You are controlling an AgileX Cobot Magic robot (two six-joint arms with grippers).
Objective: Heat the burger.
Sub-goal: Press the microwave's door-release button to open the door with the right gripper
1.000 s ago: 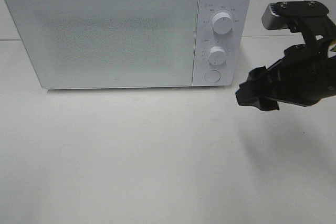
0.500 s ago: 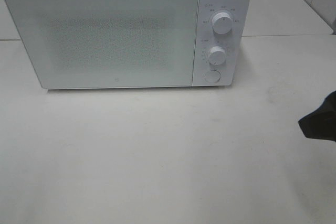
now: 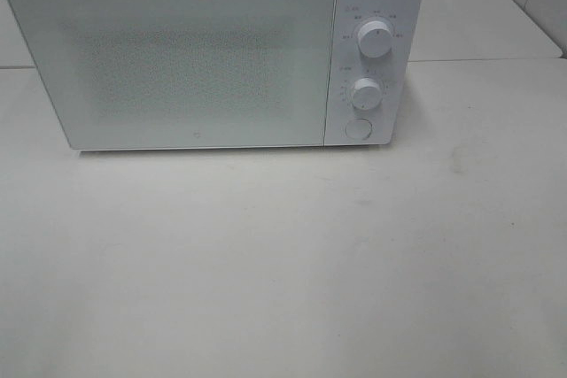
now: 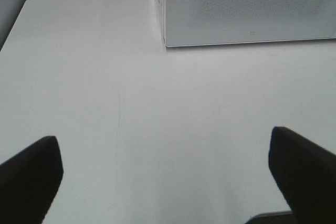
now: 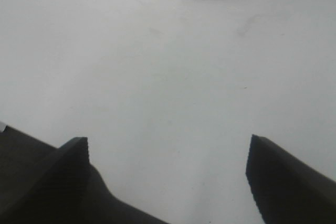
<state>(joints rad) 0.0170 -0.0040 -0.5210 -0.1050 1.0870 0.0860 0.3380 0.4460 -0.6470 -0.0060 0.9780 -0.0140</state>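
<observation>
Item: white microwave (image 3: pixel 213 55), door shut, is set far on the counter (image 3: pixel 283 289). Left gripper (image 4: pixel 164 140) and right gripper (image 5: pixel 168 141) are each seen with jaws spread wide above the counter.

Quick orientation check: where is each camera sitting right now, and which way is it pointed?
Exterior high: above the scene, looking down at the front of the closed microwave and the white table; no arm shows.
Left wrist: low over the table, facing the lower part of the microwave door; the open left gripper frames the view.
Right wrist: tilted down at the table, one microwave corner just visible; the open right gripper shows.
Shared: all three see microwave and table; the burger is in none.
</observation>
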